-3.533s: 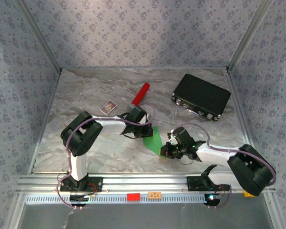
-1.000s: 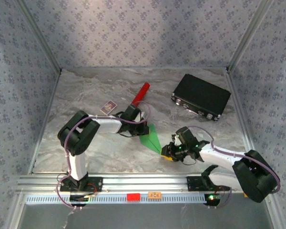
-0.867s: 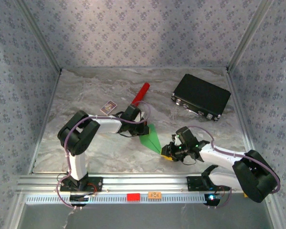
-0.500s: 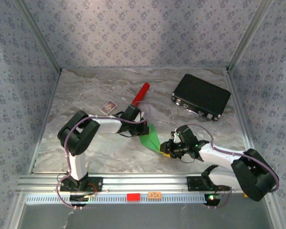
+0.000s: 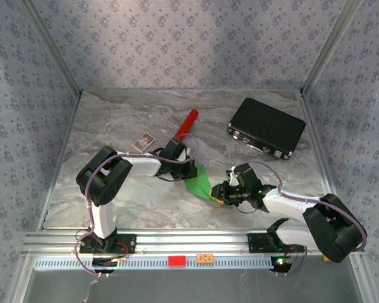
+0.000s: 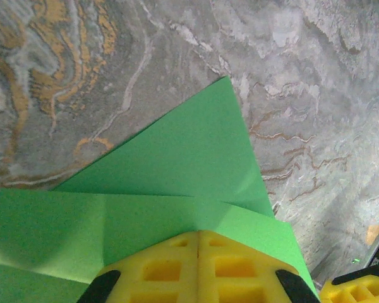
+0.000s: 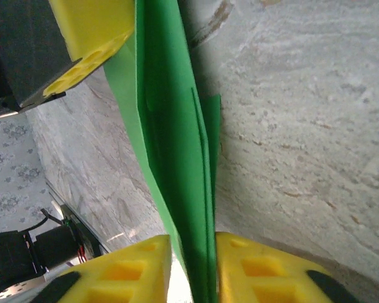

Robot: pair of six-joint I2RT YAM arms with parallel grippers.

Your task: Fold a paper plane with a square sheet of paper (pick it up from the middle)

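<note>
The green paper [image 5: 200, 184], folded into a pointed wedge, lies mid-table between my two grippers. My left gripper [image 5: 188, 172] is shut, and its yellow fingertips [image 6: 199, 235] press down on top of the paper [image 6: 177, 170] near a crease, with nothing between them. My right gripper [image 5: 218, 194] is at the paper's near right end. In the right wrist view the folded layers [image 7: 170, 145] stand edge-up between its jaws [image 7: 192, 243]. The paper touches the right finger, and a thin gap shows at the left finger. The left gripper's yellow finger [image 7: 91, 31] appears beyond.
A red cylinder [image 5: 186, 125] lies just behind the left gripper, with a small printed card [image 5: 143, 142] to its left. A black case [image 5: 266, 127] sits at the back right. Patterned walls enclose the marble table [image 5: 114, 196].
My right gripper has shifted slightly at the paper's near end and its jaws have widened around it. The left gripper has stayed shut in place.
</note>
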